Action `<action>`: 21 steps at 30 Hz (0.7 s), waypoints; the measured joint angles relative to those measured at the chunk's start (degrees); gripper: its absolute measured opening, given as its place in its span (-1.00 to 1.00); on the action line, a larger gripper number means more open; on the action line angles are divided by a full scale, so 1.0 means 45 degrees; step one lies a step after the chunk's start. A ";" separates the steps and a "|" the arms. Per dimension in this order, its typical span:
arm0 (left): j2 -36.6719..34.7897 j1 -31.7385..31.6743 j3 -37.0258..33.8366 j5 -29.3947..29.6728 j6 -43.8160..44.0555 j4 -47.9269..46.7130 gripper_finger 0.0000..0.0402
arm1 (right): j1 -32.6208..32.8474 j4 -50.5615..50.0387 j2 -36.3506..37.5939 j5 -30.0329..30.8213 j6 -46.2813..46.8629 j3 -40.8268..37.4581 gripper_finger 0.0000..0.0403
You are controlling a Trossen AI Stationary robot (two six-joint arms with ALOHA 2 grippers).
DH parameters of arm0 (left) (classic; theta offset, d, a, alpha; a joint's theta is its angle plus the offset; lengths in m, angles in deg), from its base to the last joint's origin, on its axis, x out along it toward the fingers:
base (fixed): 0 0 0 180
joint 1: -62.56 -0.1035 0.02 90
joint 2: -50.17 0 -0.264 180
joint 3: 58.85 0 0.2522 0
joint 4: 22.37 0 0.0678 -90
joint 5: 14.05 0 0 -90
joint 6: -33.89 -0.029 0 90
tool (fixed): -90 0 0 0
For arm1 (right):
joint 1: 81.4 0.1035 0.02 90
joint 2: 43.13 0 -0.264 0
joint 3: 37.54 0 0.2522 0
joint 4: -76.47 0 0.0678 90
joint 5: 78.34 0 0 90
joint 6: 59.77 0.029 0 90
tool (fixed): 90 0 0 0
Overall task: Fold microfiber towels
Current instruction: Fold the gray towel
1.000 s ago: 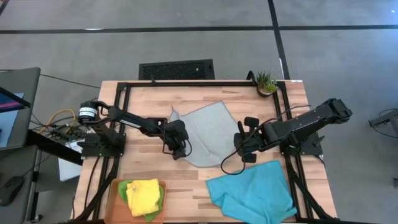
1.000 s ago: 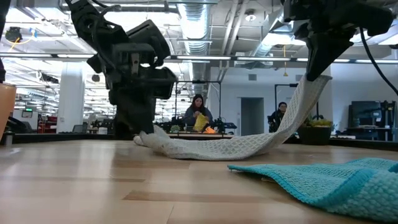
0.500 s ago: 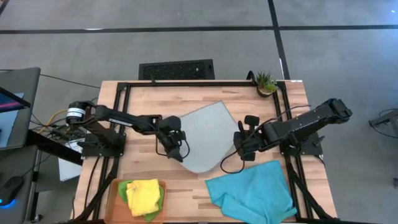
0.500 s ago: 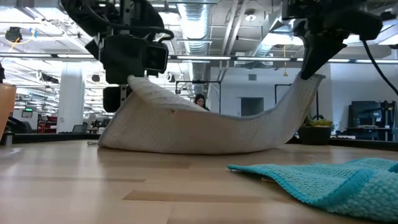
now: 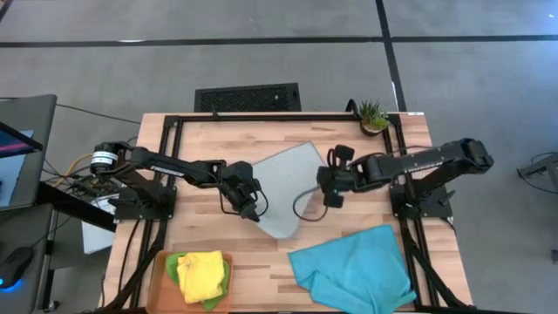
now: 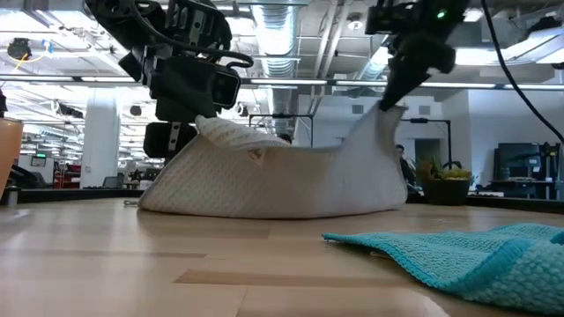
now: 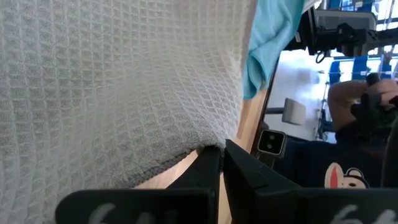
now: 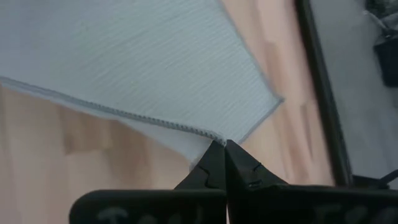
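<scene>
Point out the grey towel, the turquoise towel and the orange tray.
grey towel (image 5: pixel 283 179): high view, its flat middle.
turquoise towel (image 5: pixel 353 270): high view, its middle.
orange tray (image 5: pixel 159 272): high view, bare left rim.

At the centre of the surface (image 5: pixel 209 139) the grey towel (image 5: pixel 283 187) hangs pinched between two end effectors: the left end effector (image 5: pixel 253 212) at its 8 o'clock corner, the right end effector (image 5: pixel 329 197) at its 3 o'clock edge. The turquoise towel (image 5: pixel 353 270) lies at 5 o'clock. At 7 o'clock, a tray (image 5: pixel 158 277) holds the yellow towel (image 5: pixel 203 274) on the green towel (image 5: pixel 178 267). A potted plant (image 5: pixel 373 115) stands at 1 o'clock.
</scene>
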 joint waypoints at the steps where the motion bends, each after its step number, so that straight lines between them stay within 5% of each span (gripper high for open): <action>1: 0.0000 0.0000 0.0000 0.0018 0.0028 -0.0006 -1.00 | -0.0258 0.0187 0.0000 -0.0004 -0.0240 0.0000 -0.97; 8: -0.0473 -0.0086 0.0000 0.1308 -0.0177 -0.0994 -1.00 | -0.2002 0.1177 0.0000 -0.0005 -0.1479 0.0000 -0.97; 21: -0.3152 -0.0486 0.0015 0.7717 -0.0448 -0.6202 -1.00 | -0.3797 0.3247 -0.1137 -0.0174 -0.3432 0.0003 -0.97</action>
